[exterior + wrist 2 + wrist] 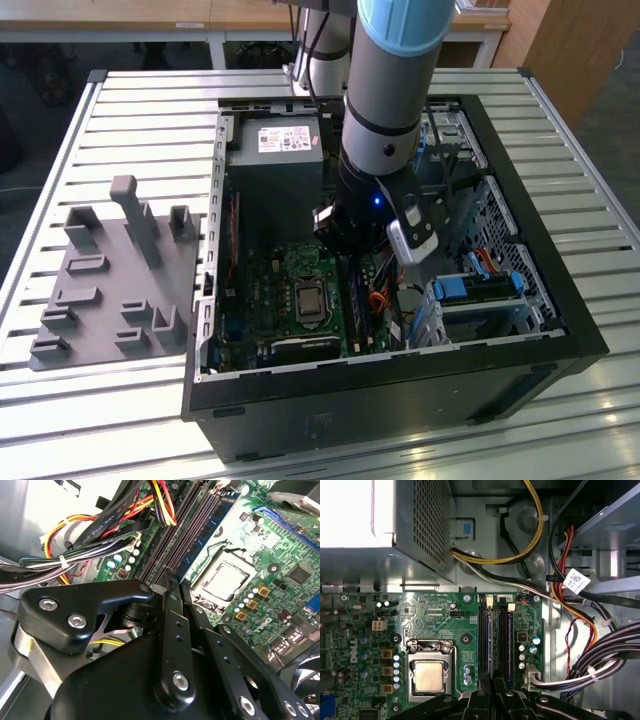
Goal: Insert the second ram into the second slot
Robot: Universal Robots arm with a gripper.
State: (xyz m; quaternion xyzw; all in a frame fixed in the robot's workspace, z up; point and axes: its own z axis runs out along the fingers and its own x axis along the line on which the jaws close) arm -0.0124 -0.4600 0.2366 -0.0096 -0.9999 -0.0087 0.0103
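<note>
A robot arm (385, 90) pointed down into an open computer case (560, 330) lying on a slatted metal counter (150, 110), at the centre of the exterior view. A grey plastic holder (110, 280) sat at the exterior view's left. The black tool (172, 582) hung low over the green circuit board (440, 620), at one end of the row of memory slots (496, 640). That row lay between the square processor (429, 676) and a bundle of cables (600, 655). In the second wrist view a thin blue memory stick (212, 527) stood on edge on the processor side of the row. Its near end was just beside the tool's tip, and its long axis ran straight away from the tool, parallel to the slots. Whether the tool was open or closed, or had hold of the stick, could not be told, nor could which slot the stick occupied.
</note>
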